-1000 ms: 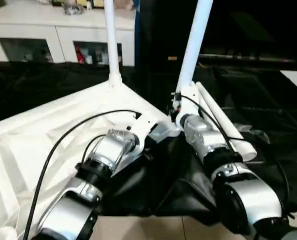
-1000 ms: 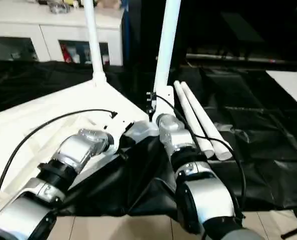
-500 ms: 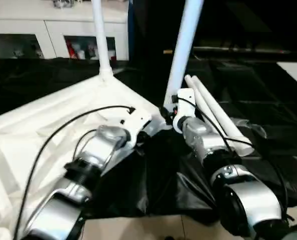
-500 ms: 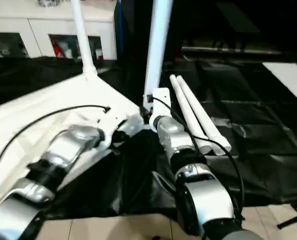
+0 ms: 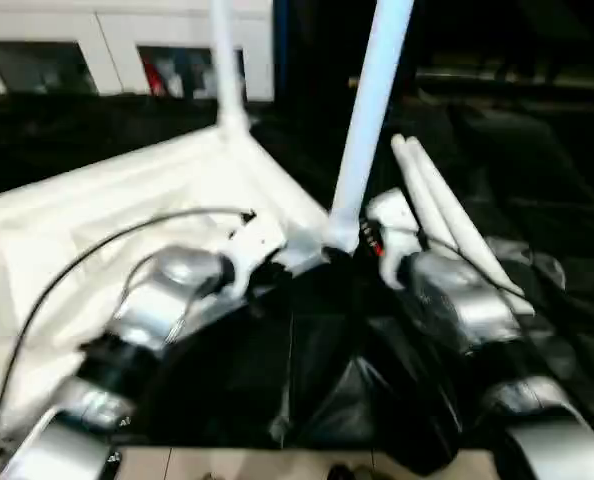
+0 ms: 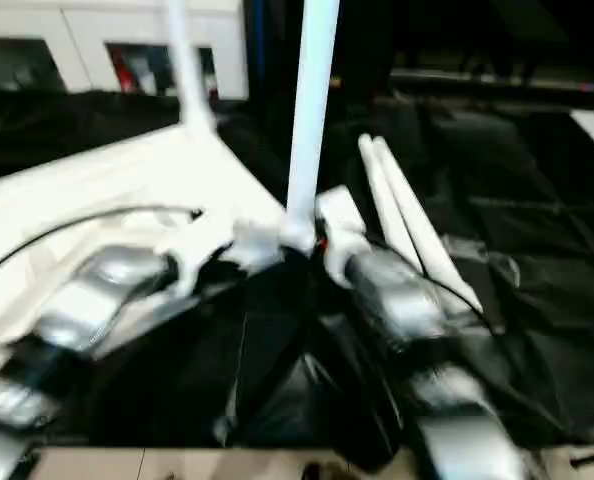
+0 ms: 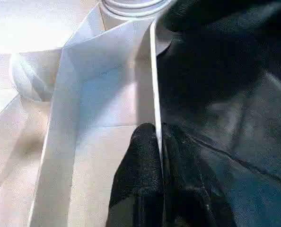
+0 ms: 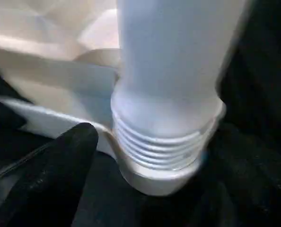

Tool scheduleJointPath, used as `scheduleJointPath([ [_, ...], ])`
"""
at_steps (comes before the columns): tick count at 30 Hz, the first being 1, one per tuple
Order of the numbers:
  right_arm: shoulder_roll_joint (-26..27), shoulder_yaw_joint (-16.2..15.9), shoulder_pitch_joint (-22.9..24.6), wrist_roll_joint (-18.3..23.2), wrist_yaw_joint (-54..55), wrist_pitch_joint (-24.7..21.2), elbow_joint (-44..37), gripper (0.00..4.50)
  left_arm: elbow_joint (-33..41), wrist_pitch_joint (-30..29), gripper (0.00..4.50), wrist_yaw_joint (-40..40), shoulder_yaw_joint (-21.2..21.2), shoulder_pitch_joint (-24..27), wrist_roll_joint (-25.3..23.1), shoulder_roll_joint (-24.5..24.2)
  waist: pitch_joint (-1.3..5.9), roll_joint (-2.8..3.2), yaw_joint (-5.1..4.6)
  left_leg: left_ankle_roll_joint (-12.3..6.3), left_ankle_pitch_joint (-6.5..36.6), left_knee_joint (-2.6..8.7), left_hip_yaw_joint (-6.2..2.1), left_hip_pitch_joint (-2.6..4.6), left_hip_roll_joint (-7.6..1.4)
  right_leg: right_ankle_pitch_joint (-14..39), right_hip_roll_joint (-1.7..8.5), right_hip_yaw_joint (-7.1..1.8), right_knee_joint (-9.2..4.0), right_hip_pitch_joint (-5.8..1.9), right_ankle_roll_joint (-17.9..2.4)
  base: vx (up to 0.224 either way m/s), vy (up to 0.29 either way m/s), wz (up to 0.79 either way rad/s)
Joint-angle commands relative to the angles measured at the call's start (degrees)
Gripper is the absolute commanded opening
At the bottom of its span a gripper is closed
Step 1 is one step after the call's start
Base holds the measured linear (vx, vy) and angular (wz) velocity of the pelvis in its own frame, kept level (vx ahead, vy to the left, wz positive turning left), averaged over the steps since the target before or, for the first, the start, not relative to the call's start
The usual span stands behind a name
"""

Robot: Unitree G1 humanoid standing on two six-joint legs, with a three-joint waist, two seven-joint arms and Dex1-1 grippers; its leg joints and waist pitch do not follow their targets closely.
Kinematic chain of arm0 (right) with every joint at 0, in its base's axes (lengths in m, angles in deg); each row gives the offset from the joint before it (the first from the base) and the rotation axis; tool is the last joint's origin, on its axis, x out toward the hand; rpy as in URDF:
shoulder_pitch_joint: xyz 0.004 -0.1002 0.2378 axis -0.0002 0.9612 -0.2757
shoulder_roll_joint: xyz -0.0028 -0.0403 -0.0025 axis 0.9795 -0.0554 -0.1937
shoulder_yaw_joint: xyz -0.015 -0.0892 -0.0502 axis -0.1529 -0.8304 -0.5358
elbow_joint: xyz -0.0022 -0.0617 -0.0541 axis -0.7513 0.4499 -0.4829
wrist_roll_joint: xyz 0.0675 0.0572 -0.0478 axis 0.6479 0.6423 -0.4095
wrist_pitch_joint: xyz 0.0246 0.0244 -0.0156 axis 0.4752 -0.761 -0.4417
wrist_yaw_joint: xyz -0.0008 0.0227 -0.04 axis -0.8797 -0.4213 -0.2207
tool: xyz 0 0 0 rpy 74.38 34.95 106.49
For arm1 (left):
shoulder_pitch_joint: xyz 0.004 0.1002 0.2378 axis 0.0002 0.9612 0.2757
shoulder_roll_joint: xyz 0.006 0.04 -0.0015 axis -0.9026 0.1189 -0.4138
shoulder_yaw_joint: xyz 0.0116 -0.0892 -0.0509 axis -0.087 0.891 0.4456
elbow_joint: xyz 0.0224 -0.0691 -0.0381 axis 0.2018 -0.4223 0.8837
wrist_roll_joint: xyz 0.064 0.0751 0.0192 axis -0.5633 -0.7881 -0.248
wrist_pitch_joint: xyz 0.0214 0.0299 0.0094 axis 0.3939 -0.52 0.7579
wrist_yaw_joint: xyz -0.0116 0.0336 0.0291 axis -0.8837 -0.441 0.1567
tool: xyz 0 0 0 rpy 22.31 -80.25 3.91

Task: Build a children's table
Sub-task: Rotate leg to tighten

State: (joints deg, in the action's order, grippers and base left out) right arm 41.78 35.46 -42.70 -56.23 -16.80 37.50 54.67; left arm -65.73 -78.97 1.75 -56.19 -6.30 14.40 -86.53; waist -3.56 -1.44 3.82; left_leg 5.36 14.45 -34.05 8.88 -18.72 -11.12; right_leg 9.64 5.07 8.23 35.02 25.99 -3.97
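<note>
The children's table top [image 5: 97, 210] lies upside down on a black sheet, ribbed side up. One white leg [image 5: 224, 60] stands in its far corner socket. A second leg [image 5: 372, 110] stands upright in the nearer right corner, its threaded base [image 8: 164, 146] seated in the socket. My right gripper [image 5: 365, 238] is right beside that base and open, with one black finger [image 8: 60, 165] a little off the threads. My left gripper [image 7: 160, 142] is shut on the top's thin side rim [image 7: 154, 85] close to the same corner. Two loose legs [image 5: 447, 215] lie side by side to the right.
A black sheet [image 5: 307, 360] covers the floor under and around the table top, bunched in folds near me. A white cabinet with glass doors [image 5: 127, 60] stands at the back left. Pale floor tiles [image 5: 277, 465] show at the near edge.
My right gripper's fingers have spread away from the upright leg's base. The left gripper keeps its pinch on the rim. The head camera has tilted, shifting the whole picture.
</note>
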Motion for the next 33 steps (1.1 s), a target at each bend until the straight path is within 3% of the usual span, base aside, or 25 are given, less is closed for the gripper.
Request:
scheduleJointPath([
  [1, -1.1, -0.9, 0.7, 1.7, -3.8, 0.9, -4.0, 4.48, 3.6, 4.1, 0.0, -3.6, -1.6, 0.3, 1.0, 0.0, 4.19, 0.11, 0.38, -10.28, -4.2, 2.89, 0.27, -1.08, -1.65, 8.9, 3.89, -4.27, -3.82, -5.78, -11.1, 0.0, 0.0, 0.0],
  [3, -2.0, -0.5, 1.2, 2.1, -4.3, 0.1, -5.4, 4.48, 4.4, 3.4, 0.0, -4.7, -1.5, 0.7, 1.6, -0.6, 4.17, 0.12, 0.56, -7.78, -3.0, 3.12, 0.22, -0.92, -1.8, 11.1, 3.74, -4.29, -3.94, -5.65, -9.5, 0.0, 0.0, 0.0],
  [6, -4.7, -1.3, 2.4, 2.7, -9.0, 0.8, -7.8, 4.48, 5.8, 4.7, 0.0, -7.3, -1.8, 1.5, 2.3, -2.1, 4.28, 0.01, 0.95, -6.56, -2.5, 3.12, 0.26, -1.19, -1.68, 11.0, 3.63, -4.29, -3.89, -5.95, -8.4, 0.0, 0.0, 0.0],
  [11, -6.2, -2.7, 3.0, 1.5, -11.4, 1.6, -7.8, 4.48, 6.9, 4.9, 0.0, -9.3, -2.0, 2.2, 2.9, -3.1, 4.54, 0.03, 1.38, -6.56, -5.2, 2.79, 0.25, -1.38, -1.64, 6.5, 3.48, -4.1, -3.12, -5.96, -9.7, 0.0, 0.0, 0.0],
  [17, -6.9, -4.1, 3.1, 0.2, -12.1, 3.2, -6.3, 4.48, 7.1, 5.3, 0.0, -9.8, -1.4, 2.6, 2.8, -3.2, 4.61, -0.28, 1.44, -6.0, -5.2, 2.6, 0.29, -1.7, -1.46, 7.3, 3.4, -3.99, -3.15, -6.19, -8.7, 0.0, 0.0, 0.0],
  [18, -6.8, -4.1, 2.9, 0.1, -12.0, 3.3, -5.9, 4.22, 7.0, 5.4, 0.0, -9.7, -1.3, 2.6, 2.8, -3.3, 4.63, -0.26, 1.47, -5.9, -5.2, 2.59, 0.28, -1.71, -1.44, 7.4, 3.42, -3.99, -3.12, -6.23, -8.6, 0.0, 0.0, 0.0],
  [33, -4.9, -4.3, 1.8, -0.5, -11.1, 5.6, -2.2, 3.16, 6.6, 5.6, 0.0, -10.1, -1.2, 2.6, 2.5, -3.5, 4.82, -0.17, 1.57, -5.88, -5.8, 2.19, 0.27, -1.88, -1.33, 7.0, 3.37, -3.88, -2.82, -6.26, -8.4, 0.0, 0.0, 0.0],
])
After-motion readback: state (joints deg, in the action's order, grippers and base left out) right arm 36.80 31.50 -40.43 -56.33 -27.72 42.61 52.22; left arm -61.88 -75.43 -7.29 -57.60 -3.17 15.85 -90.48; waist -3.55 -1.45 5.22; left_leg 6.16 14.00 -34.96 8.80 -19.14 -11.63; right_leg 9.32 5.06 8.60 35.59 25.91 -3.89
